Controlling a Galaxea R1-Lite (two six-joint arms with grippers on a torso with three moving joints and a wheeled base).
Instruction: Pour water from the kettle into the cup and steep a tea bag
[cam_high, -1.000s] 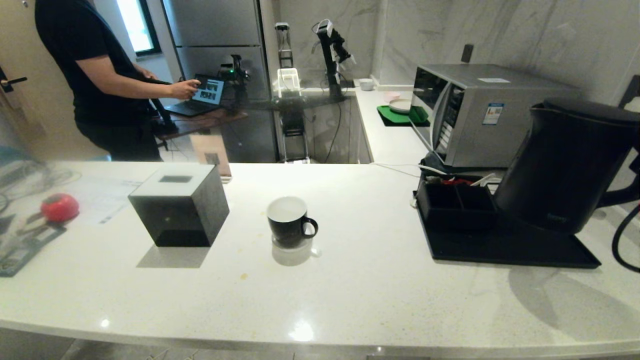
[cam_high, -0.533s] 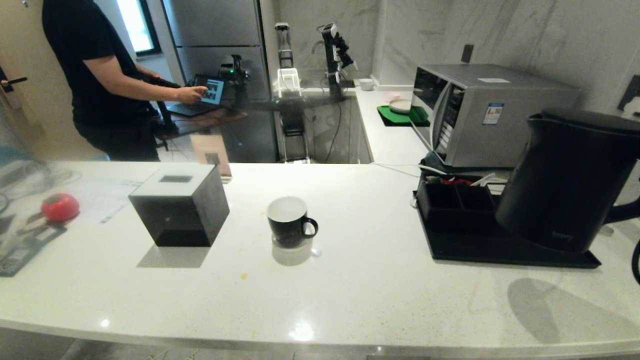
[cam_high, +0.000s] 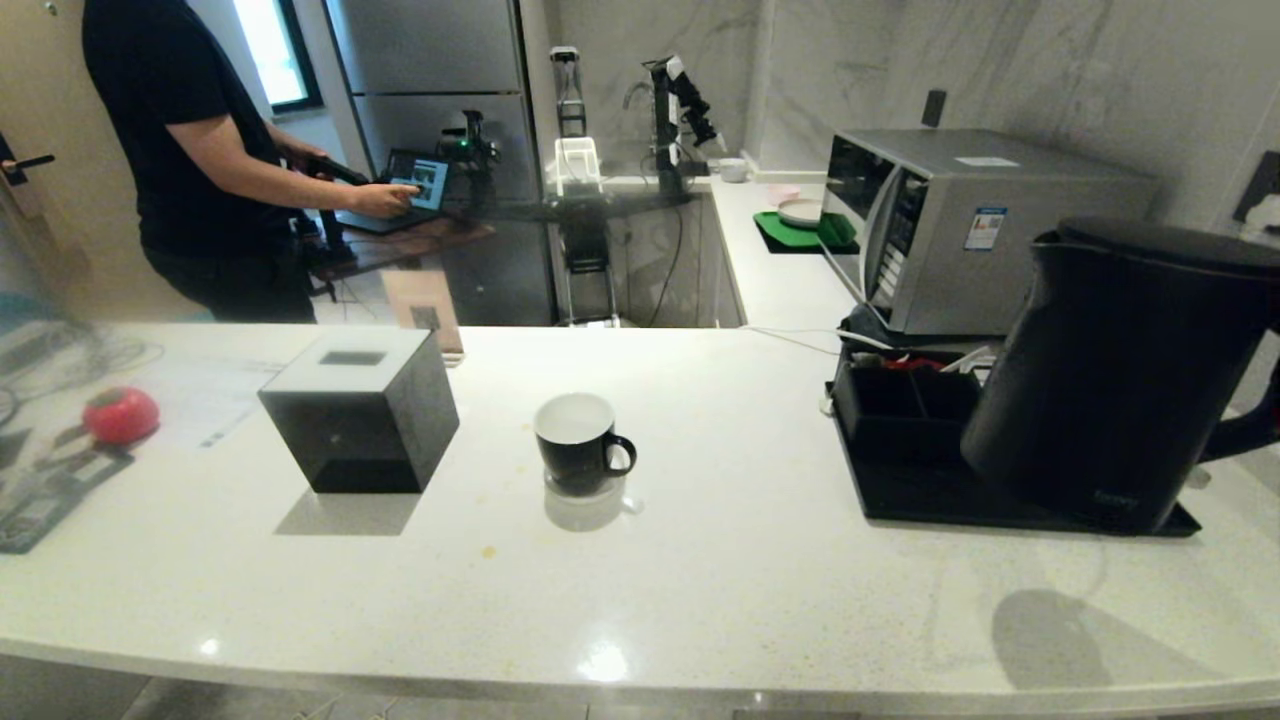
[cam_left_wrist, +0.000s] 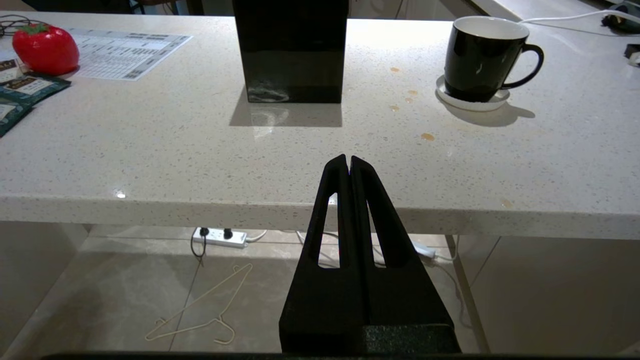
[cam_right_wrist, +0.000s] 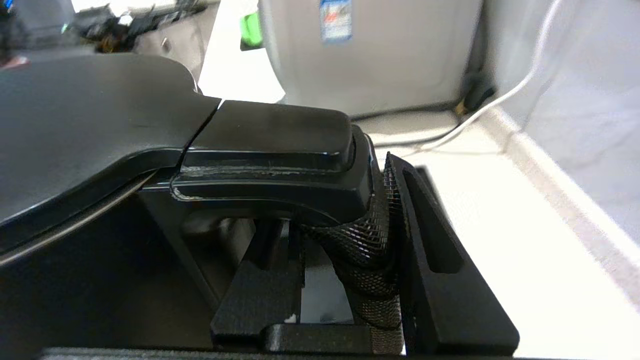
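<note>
Left end effector (cam_left_wrist: 349, 162): fingers together, parked before the table (cam_high: 700, 600) edge. Black box (cam_high: 358, 410) left on table. Cup (cam_high: 580, 442) mid-table on a coaster. Kettle (cam_high: 1120, 370) far right, over the black tray (cam_high: 900, 495); right end effector (cam_right_wrist: 345, 250) clamped on its handle.

I find myself in a kitchen used as a robot test room: a white stone counter (cam_high: 700, 560), a microwave (cam_high: 960, 230) at its far right corner, a tall fridge (cam_high: 430, 90) behind, and a person (cam_high: 190, 150) at a laptop (cam_high: 415, 185).
</note>
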